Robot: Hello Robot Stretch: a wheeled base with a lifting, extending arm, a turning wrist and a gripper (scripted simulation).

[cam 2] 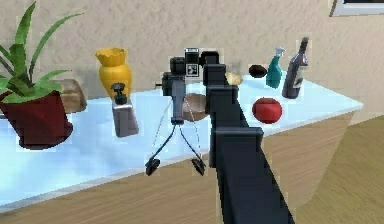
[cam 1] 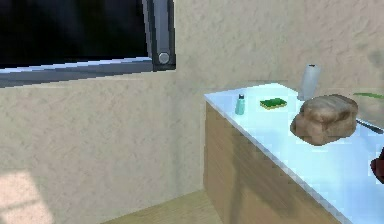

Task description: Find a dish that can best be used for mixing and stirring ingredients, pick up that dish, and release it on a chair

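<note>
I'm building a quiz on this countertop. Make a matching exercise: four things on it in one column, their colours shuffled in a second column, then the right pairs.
Things:
1. vase
2. plant pot
3. sponge
4. loaf of bread

Colours:
A. green
B. brown
C. yellow
D. dark red

Pairs: 1-C, 2-D, 3-A, 4-B
</note>
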